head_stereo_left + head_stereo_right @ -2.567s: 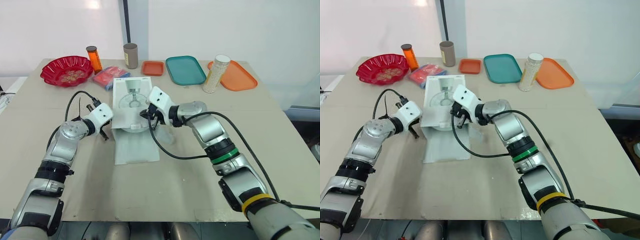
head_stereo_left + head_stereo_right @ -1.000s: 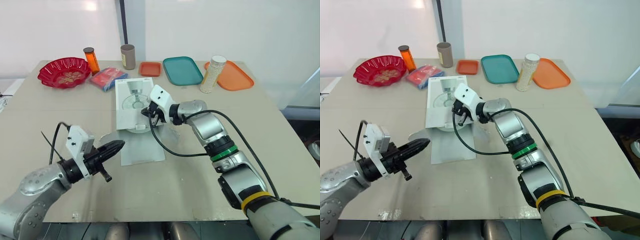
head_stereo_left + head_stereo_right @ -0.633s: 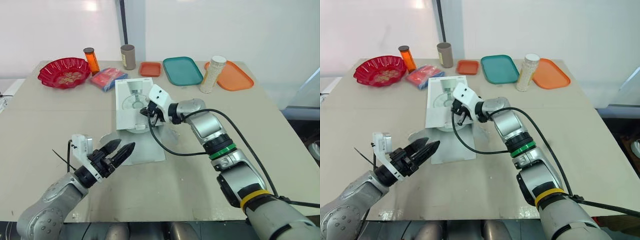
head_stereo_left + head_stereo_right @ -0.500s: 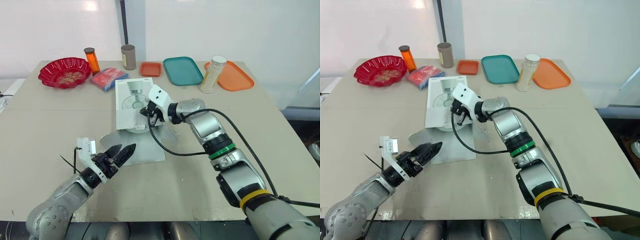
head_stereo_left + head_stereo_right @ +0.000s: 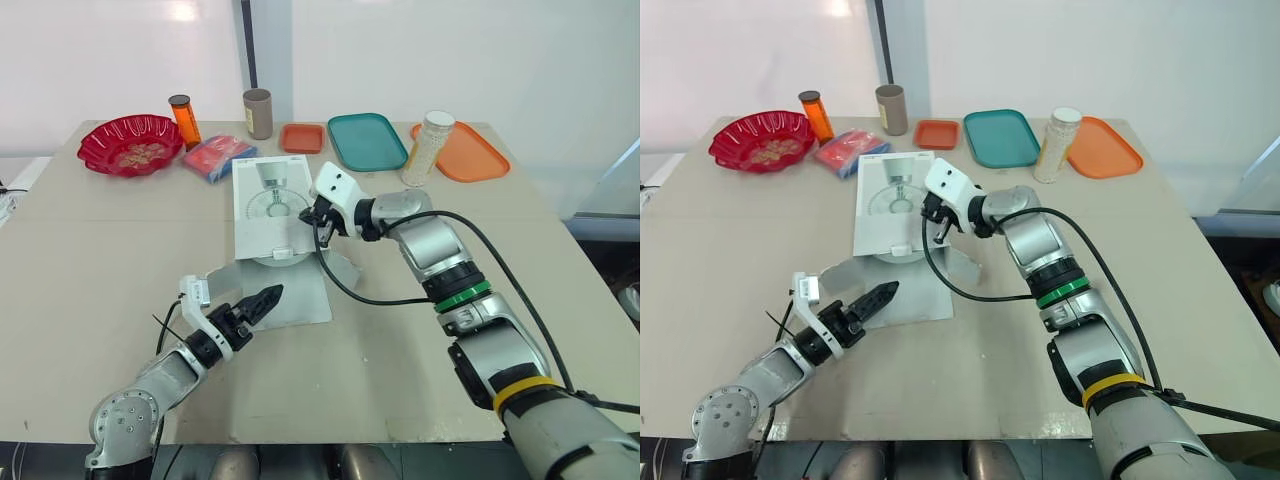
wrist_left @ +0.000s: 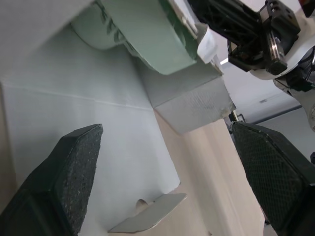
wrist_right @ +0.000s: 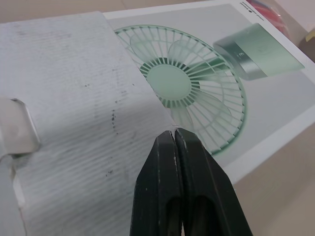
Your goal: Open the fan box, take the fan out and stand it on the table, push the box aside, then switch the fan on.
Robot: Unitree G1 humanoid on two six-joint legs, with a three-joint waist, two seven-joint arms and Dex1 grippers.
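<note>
The table (image 5: 80, 230) carries the box (image 5: 268, 200) at its middle, lying flat with the printed fan picture up and its mouth turned toward the robot. The long front flap (image 5: 300, 290) is folded out flat on the table, and a smaller side flap (image 5: 345, 265) stands out by the right arm. The bowl (image 5: 130, 145), trays (image 5: 368, 140) and jars at the far edge are well apart from the work.

The fan (image 6: 147, 39) is not yet out: its pale green rounded body shows in the mouth, partly under a bit of white wrapping.

The right gripper (image 7: 174, 132) is clenched, fingertips pressed together with nothing seen between them, over the top of the box near its right edge. The left gripper (image 5: 265, 296) sits low over the near corner of the front flap, released, its two pads spread wide and aimed at the mouth.

The box looks open, so the step in hand seems to be drawing the fan out. To do it well:
- keep the left gripper low and level, sliding in above the flap and not catching it
- close on the firm green body, not on the wrapping
- let the right gripper press the box down so it does not slide along
- pull straight toward the robot, slowly
</note>
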